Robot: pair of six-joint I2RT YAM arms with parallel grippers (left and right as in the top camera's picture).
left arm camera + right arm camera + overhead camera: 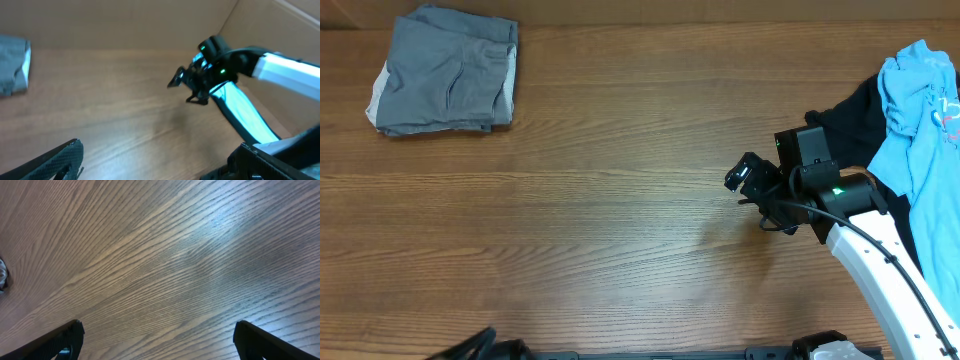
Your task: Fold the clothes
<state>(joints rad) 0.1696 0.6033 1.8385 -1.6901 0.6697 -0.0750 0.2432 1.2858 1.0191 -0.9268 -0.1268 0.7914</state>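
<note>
At the brown wooden counter's point(620, 230) far left corner lay folded medium-grey cotton shorts point(445, 70), the left gripper point(475, 346) sat at the near edge, spread open, the right gripper point(748, 175) hung spread and empty, and a crumpled light blue tee point(925, 110) overlay a black tee point(855, 118) at the right edge.

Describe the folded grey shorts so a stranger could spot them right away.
On the wooden table, look to the top left corner of the overhead view. The grey shorts lie there alone, folded into a neat block. The blue tee and black tee are heaped loosely at the right edge.
</note>
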